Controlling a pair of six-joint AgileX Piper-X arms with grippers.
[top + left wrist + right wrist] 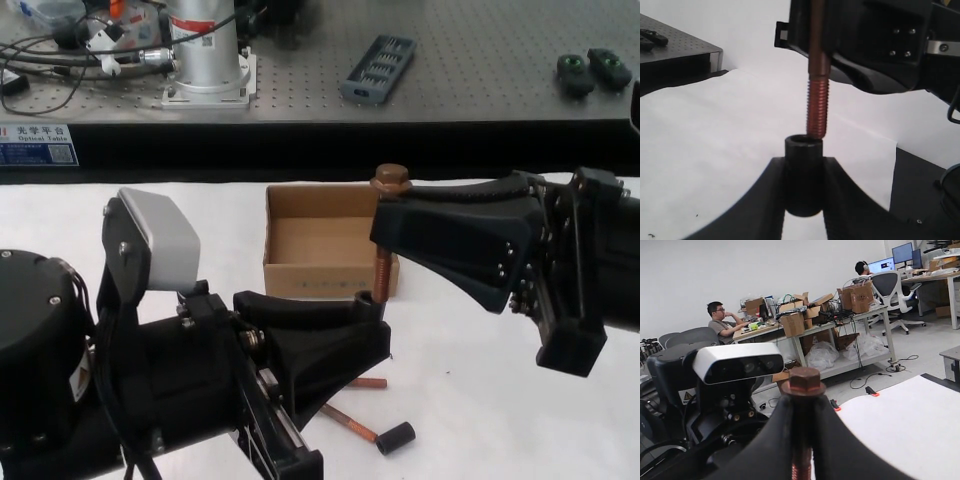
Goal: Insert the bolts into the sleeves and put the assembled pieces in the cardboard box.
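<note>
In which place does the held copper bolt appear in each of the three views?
High view: the bolt stands upright at centre, before the cardboard box's right edge.
Left wrist view: its threaded end points at the sleeve's mouth.
Right wrist view: its hexagonal head sticks out of the right tool.
Shared landmark: the right tool gripping it.

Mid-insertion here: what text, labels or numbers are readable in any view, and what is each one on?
On the blue label, front edge of the far bench: "光学平台" (optical table) on the top line; the smallest lines are too small to read reliably.
On the sticker on the silver post: too small to read.
On the box, front wall: faint marks, unreadable.
On the bolt and sleeve: no markings seen.
</note>
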